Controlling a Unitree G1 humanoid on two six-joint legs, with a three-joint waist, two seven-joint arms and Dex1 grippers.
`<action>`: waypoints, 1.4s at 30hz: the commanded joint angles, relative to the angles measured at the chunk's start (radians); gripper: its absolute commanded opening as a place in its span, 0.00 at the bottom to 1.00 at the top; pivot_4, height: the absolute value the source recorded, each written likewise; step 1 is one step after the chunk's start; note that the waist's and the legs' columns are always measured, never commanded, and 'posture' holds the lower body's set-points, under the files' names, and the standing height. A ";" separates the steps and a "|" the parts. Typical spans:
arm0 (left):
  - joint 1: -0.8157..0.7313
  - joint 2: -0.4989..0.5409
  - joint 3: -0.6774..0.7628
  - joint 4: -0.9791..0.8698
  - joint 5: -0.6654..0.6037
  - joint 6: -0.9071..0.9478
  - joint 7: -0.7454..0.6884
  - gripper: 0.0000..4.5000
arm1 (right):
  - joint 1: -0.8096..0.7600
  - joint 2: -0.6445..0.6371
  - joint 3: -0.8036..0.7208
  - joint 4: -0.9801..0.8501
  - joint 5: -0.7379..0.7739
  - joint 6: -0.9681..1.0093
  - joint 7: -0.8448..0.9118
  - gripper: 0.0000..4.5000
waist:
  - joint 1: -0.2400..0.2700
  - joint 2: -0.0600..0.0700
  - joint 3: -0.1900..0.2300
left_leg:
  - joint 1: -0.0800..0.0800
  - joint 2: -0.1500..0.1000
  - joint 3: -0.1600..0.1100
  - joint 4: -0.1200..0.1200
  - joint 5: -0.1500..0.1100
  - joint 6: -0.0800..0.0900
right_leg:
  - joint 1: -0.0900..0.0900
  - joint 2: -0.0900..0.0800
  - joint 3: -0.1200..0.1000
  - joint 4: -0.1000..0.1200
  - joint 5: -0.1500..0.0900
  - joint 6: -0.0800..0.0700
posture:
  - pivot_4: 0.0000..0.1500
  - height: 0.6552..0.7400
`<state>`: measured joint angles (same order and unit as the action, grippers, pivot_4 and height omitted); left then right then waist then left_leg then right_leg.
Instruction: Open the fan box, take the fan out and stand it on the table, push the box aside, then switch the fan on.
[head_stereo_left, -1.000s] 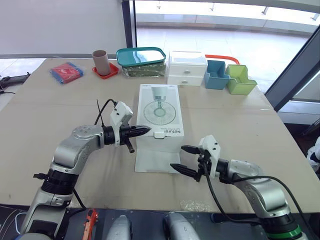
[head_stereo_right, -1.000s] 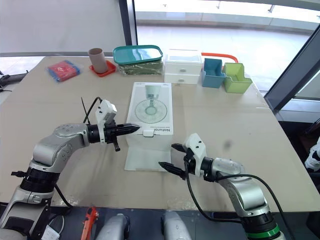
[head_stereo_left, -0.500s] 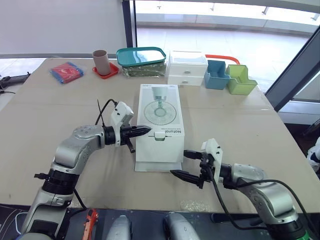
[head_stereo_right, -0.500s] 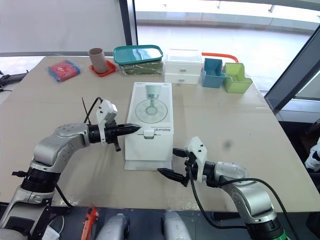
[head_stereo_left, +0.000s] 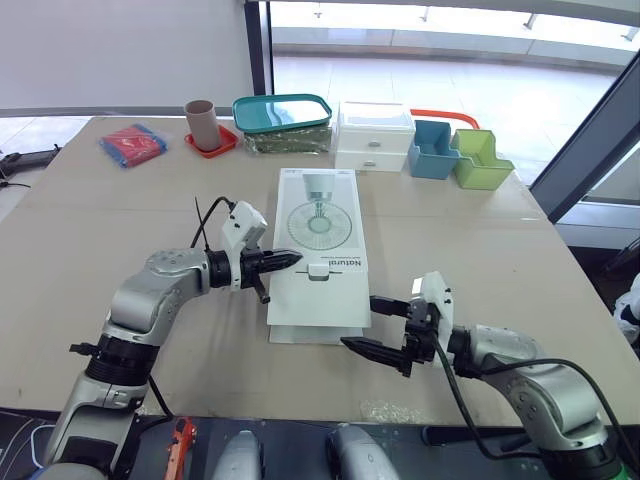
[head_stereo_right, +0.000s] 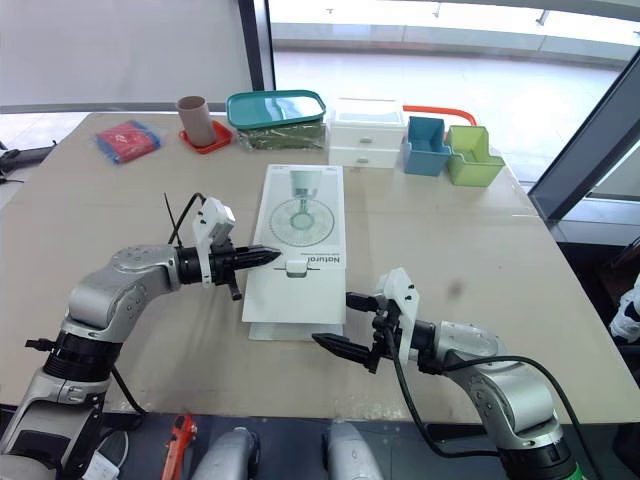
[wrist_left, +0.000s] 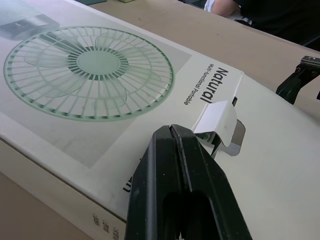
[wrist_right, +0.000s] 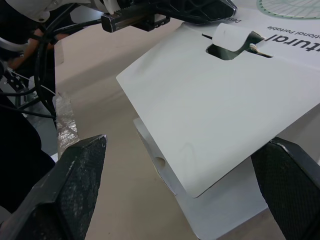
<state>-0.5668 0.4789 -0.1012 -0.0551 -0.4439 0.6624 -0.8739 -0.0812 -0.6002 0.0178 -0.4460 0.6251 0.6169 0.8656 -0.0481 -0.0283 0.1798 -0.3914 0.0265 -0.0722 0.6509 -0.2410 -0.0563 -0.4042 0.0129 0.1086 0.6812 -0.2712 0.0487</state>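
The white fan box (head_stereo_left: 320, 225), printed with a fan picture, lies flat mid-table. Its front flap (head_stereo_left: 318, 305) slants down toward me, clear of the table, with a small tab (wrist_left: 220, 120) folded at its hinge. A second flap (wrist_right: 225, 212) lies flat underneath it. My left gripper (head_stereo_left: 290, 260) is shut, its tips resting on the box's left top edge beside the tab. Just off the flap's front right corner, my right gripper (head_stereo_left: 372, 327) stands open with nothing between its fingers.
Along the far edge stand a red packet (head_stereo_left: 132, 146), a brown cup (head_stereo_left: 201, 124) on a red coaster, a teal-lidded container (head_stereo_left: 282, 113), white drawers (head_stereo_left: 375, 136) and blue (head_stereo_left: 432, 150) and green (head_stereo_left: 480, 160) bins. A scrap of clear wrap (head_stereo_left: 385, 410) lies at the front edge.
The front flap has swung up from lying down in front of the box. My right gripper has drawn back slightly to the right, still open. The left gripper has held its place.
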 joint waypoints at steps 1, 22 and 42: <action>-0.008 0.002 0.004 0.014 0.010 0.005 0.009 0.00 | -0.002 -0.013 -0.033 -0.062 0.047 0.005 0.009 1.00 | 0.000 0.000 0.000 | 0.000 0.000 0.000 0.000 0.000 0.000 | 0.000 0.000 0.000 0.000 0.000 0.000 | 1.00 1.00; -0.041 0.030 0.035 0.045 -0.002 -0.006 -0.021 0.00 | -0.016 -0.024 -0.047 -0.079 0.062 -0.019 0.002 0.01 | 0.000 0.000 0.000 | 0.000 0.000 0.000 0.000 0.000 0.000 | 0.000 0.000 0.000 0.000 0.000 0.000 | 1.00 1.00; -0.048 0.033 0.079 0.077 -0.014 -0.177 -0.090 0.00 | -0.125 -0.006 -0.060 -0.065 0.031 -0.093 -0.031 0.01 | 0.000 -0.001 0.001 | -0.002 0.000 0.000 0.000 0.000 0.000 | -0.002 0.000 0.000 0.000 0.000 -0.001 | 1.00 1.00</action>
<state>-0.5984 0.5146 -0.0590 0.0315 -0.4433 0.5154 -0.9550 -0.1861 -0.6097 -0.0127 -0.4882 0.6595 0.5541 0.8411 -0.0478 -0.0290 0.1808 -0.3937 0.0265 -0.0723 0.6507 -0.2413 -0.0559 -0.4062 0.0128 0.1084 0.6808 -0.2710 0.0481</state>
